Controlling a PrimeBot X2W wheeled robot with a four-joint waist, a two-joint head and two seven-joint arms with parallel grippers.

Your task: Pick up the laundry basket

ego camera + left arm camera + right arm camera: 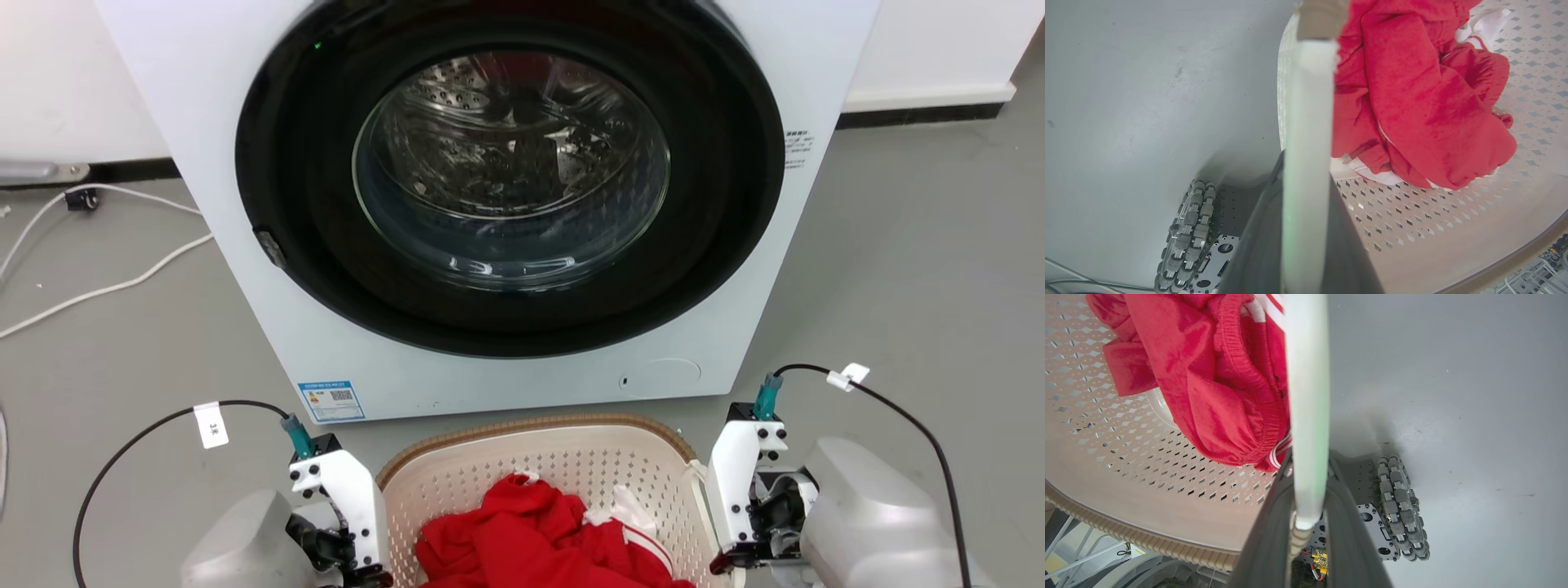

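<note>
Jaws both clamp laundry basket point(506, 469) handles point(1306, 102). Head view: basket btw left gripper point(359, 572) & right gripper point(729, 562), just before washer point(506, 204); brown rim, cream perforated walls, red clothes point(531, 539) inside. L wrist: white handle pinched, wheel point(1188, 241) nearby. R wrist: same, plus ribbed rim.

The floor point(914, 245) is grey and smooth, with a few small dark marks. A big white washer point(490, 384) stands on it by the wall, and thin white cords point(106, 287) lie on it in loose curves off to the left of the washer. The laundry basket point(531, 422) is low down just in front of the washer, but I cannot tell if it touches the floor, and knobbly grey wheels point(1188, 241) rest on the floor close by it.
</note>
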